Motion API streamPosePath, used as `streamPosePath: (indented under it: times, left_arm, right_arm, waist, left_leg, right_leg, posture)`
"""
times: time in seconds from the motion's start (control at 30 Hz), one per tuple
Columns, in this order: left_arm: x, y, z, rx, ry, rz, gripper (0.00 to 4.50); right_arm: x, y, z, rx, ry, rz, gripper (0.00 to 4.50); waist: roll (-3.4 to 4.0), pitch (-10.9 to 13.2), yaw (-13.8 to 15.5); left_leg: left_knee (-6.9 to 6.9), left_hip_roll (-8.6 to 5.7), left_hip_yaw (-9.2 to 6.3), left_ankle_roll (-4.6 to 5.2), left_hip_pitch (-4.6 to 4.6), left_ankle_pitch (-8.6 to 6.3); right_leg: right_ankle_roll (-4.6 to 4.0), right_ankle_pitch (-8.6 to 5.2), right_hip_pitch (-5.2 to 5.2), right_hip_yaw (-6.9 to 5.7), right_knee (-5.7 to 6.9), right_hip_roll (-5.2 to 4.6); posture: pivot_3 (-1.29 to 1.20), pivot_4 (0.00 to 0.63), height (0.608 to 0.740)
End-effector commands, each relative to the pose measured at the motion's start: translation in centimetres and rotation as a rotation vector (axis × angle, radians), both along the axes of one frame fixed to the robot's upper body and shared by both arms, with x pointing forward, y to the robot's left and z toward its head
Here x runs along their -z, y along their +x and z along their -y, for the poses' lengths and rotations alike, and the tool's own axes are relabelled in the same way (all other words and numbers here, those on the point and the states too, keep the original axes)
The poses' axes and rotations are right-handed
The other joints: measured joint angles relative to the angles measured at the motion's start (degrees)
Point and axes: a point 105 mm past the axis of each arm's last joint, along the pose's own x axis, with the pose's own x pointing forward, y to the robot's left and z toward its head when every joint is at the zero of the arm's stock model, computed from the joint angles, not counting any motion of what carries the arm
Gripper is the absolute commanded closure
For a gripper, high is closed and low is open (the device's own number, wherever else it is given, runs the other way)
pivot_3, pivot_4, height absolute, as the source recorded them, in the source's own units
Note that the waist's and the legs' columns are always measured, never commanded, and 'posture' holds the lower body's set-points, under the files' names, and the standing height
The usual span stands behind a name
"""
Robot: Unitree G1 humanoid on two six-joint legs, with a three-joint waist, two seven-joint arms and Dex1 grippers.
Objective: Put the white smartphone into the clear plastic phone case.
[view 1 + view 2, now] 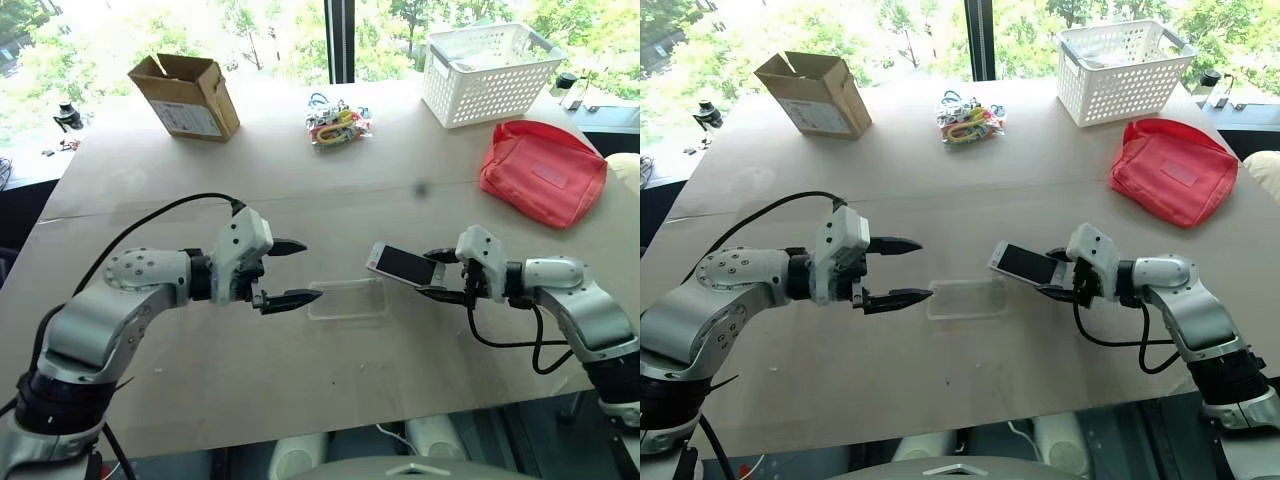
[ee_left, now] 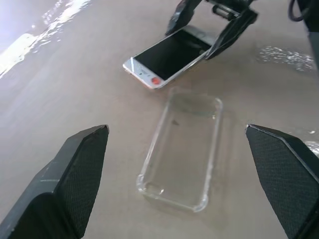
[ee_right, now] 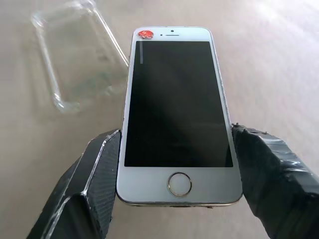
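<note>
Fingers of the left gripper (image 1: 292, 271) stand spread at nine o'clock of the case (image 1: 348, 299), a thin, flimsy, probably skiddy shell lying flat on the table (image 1: 300, 190), while at three o'clock the right gripper (image 1: 432, 274) pinches the slim, stiff, likely slippery phone (image 1: 404, 265) by its long edges, lifted clear, its red sticker plain in the right wrist view.

Bright daylight floods in through the windows (image 1: 300, 35) behind the table (image 1: 150, 340), washing out the far edge. Glare streaks the tabletop in the left wrist view; shadows stay soft throughout.
</note>
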Motion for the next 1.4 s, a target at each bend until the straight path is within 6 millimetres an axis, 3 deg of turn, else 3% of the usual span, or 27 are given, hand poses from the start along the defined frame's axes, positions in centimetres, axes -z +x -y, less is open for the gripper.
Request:
streamPosePath:
  times: [0.03,0.2,0.3,0.5,0.57,0.83,0.93,1.4]
  left_arm:
    - [-1.6,0.8,-0.2,-0.041,-0.048,0.068,0.00]
    - [-2.4,0.7,0.9,0.006,-0.147,0.058,0.00]
    - [-1.7,0.8,1.6,0.032,-0.170,0.023,0.76]
    - [0.0,1.4,3.0,0.081,-0.196,-0.026,3.73]
    - [1.0,1.4,3.6,0.114,-0.165,-0.042,4.45]
    - [3.2,1.9,4.7,0.145,-0.105,-0.043,4.45]
    - [4.7,1.3,4.9,0.159,-0.065,-0.074,4.45]
    - [8.2,0.3,5.1,0.123,-0.041,-0.156,4.45]
  right_arm:
    - [-2.0,-1.4,-2.6,-0.158,0.013,0.054,1.56]
    - [-0.6,-1.8,-2.8,-0.241,-0.119,0.086,1.56]
    - [-0.3,-1.4,-2.9,-0.271,-0.163,0.108,1.56]
    - [-0.5,-0.9,-3.7,-0.310,-0.179,0.133,1.56]
    - [-0.3,-1.0,-4.0,-0.337,-0.198,0.134,1.56]
    - [0.1,-1.3,-4.2,-0.369,-0.237,0.145,1.56]
    - [0.8,-1.5,-4.0,-0.362,-0.262,0.129,1.56]
    - [1.1,-2.1,-4.5,-0.439,-0.286,0.161,1.56]
  waist:
    - [-0.01,0.01,0.11]
    - [0.03,0.05,0.56]
    - [0.01,0.08,0.71]
    - [0.01,0.08,0.38]
    - [0.01,0.08,0.36]
    - [0.01,0.08,0.37]
    - [0.01,0.08,0.32]
    - [0.03,0.07,0.33]
  left_leg:
    - [0.00,0.00,-0.02,0.00,-0.05,0.00]
    - [0.00,-0.05,-0.07,0.00,-0.14,0.00]
    - [0.07,-0.10,-0.02,-0.01,-0.15,0.00]
    - [0.08,-0.11,0.01,-0.02,-0.08,0.01]
    - [0.07,-0.12,0.02,-0.02,-0.10,0.01]
    - [0.08,-0.12,-0.01,-0.03,-0.13,0.02]
    - [0.08,-0.13,-0.01,-0.03,-0.10,0.02]
    - [0.10,-0.11,-0.03,-0.02,-0.07,0.01]
  right_leg:
    - [0.00,0.00,-0.04,-0.02,-0.01,-0.03]
    - [0.01,0.00,-0.04,-0.10,-0.10,-0.15]
    - [0.03,0.00,-0.02,-0.10,-0.09,-0.22]
    - [0.02,0.01,-0.03,-0.11,0.00,-0.16]
    - [0.02,0.01,-0.04,-0.13,0.00,-0.15]
    - [0.02,0.01,-0.05,-0.09,-0.01,-0.18]
    - [0.01,0.01,-0.05,-0.10,0.04,-0.17]
    - [0.01,0.01,-0.04,-0.09,0.08,-0.18]
  posture:
    - [0.00,0.150,0.740]
    - [0.00,0.150,0.740]
    - [0.00,0.150,0.740]
    - [0.00,0.150,0.740]
    - [0.00,0.150,0.740]
    - [0.00,0.150,0.740]
    - [0.00,0.150,0.740]
    - [0.00,0.150,0.740]
